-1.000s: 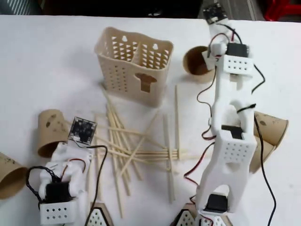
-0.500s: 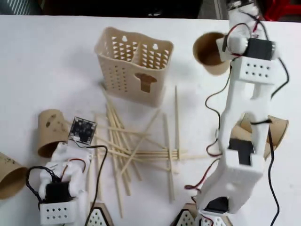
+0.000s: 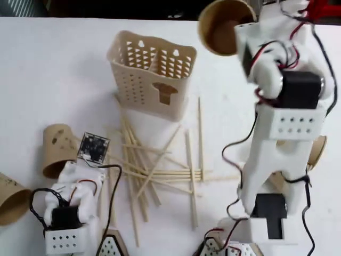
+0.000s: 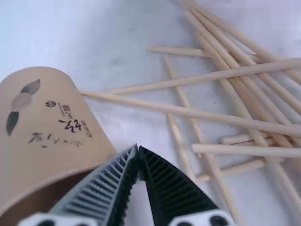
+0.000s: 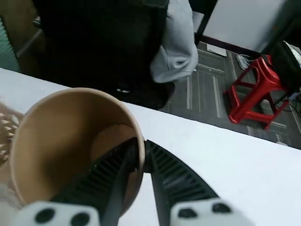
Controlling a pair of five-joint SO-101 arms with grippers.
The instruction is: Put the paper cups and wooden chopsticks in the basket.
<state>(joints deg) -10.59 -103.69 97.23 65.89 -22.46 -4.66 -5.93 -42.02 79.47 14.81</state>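
A brown paper held cup (image 5: 70, 141), smooth-walled with a rolled rim, hangs in the air pinched by the right claw (image 5: 141, 146), one ribbed dark finger inside the wall and one outside. From above, the held cup (image 3: 224, 26) shows its open mouth near the far edge of the white desk (image 3: 53, 64), above and to the right of the basket (image 3: 152, 74). The basket is cream plastic, upright, split by a divider into two compartments, its walls pierced with triangles near the top and small round holes lower down.

In front of it the chopsticks (image 3: 154, 165), pale round wooden sticks, lie criss-crossed in a loose heap on the desk. A tipped cup (image 4: 42, 132) lies on its side just beside the left claw (image 4: 138, 150), whose ridged fingers are pressed together on nothing. That cup carries dark leaf marks and small dark print. Three more cups lie, one at the left edge (image 3: 10, 197) and two behind the right arm (image 3: 317, 152).

Over the last second the right arm has raised its cup off the desk beside the basket; the left arm has stayed put. A red stool (image 5: 256, 92) stands on the floor beyond.
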